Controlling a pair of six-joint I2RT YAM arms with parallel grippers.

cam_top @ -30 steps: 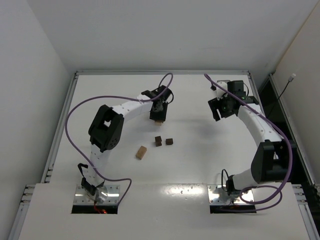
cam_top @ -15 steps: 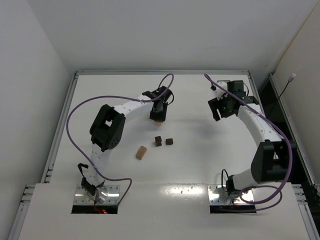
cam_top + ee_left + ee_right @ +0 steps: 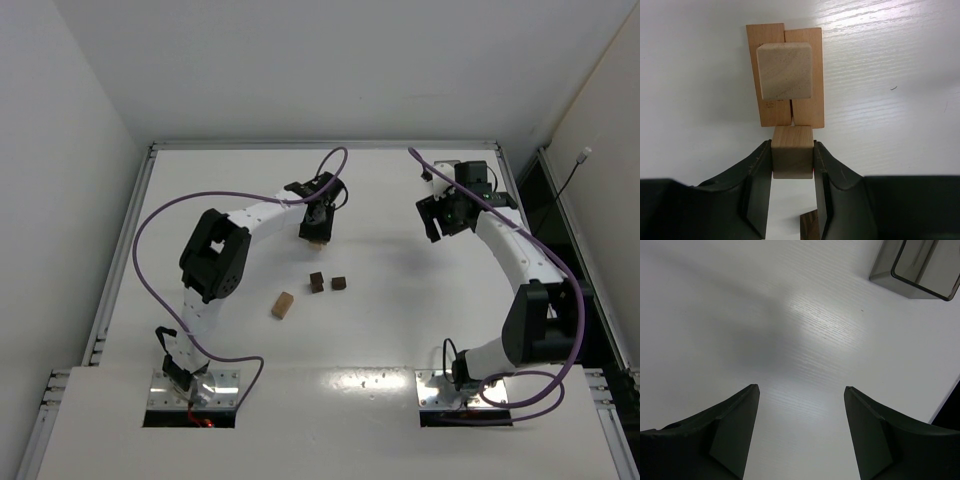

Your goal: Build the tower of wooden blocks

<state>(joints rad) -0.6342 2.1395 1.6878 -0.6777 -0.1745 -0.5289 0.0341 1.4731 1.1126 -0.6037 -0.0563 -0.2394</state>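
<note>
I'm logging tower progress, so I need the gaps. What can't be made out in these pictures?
Top external: the wood block tower is mostly hidden beneath the left pincer; layers too small to count.
Left wrist: whether the gripped tan block rests on the table or hangs is unclear; a dark block is cut off by the bottom edge.
Right wrist: the tray is cropped by the top edge.

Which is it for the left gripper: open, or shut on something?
Shut: the left gripper clamps a tan block, with both fingers flush against its sides in the left wrist view and no gap showing.
</note>
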